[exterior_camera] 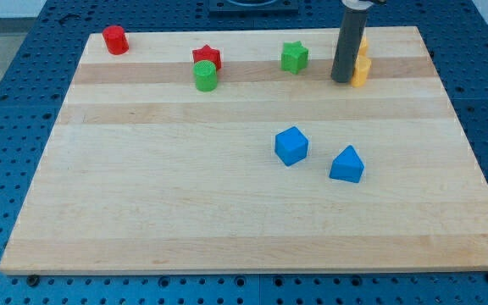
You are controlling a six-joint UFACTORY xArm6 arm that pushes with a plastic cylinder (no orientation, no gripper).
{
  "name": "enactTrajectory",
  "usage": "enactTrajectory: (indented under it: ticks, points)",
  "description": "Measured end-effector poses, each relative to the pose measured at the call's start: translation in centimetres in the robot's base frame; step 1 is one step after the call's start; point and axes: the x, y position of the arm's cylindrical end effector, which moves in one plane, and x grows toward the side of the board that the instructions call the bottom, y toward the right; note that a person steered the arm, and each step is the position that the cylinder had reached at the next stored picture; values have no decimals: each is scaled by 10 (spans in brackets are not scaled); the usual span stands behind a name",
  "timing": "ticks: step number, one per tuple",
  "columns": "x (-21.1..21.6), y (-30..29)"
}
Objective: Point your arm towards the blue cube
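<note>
Blue perforated metal (7, 127) is surrounding a light wooden board (185, 212), and I am watching everything from one camera. My arm is carrying no pincer, only a straight dark rod, so there is nothing to open or close.

Nearest to the view's bottom, a blue triangular block (346, 164) is lying right of centre. Near it, slightly up and to the view's left, the blue cube (291, 145) is sitting; the two are apart and are not touching.

Going further toward the view's top, a green cylinder (206, 75) is standing just below a red star (207, 57), and they seem to be touching. A green star (294, 57) is lying to the view's right of them. My tip (341, 80) is resting on the board to the right of the green star, well apart from the blue cube, above and right of it. A yellow block (361, 68) is showing just behind the rod, partly hidden, so I cannot tell its shape. A red cylinder (115, 40) is standing in the far left corner.
</note>
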Motion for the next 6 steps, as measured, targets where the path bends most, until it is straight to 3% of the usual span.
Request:
enactTrajectory:
  ticks: [2, 4, 6]
  points:
    - [0, 1]
    - [2, -65]
    - [81, -128]
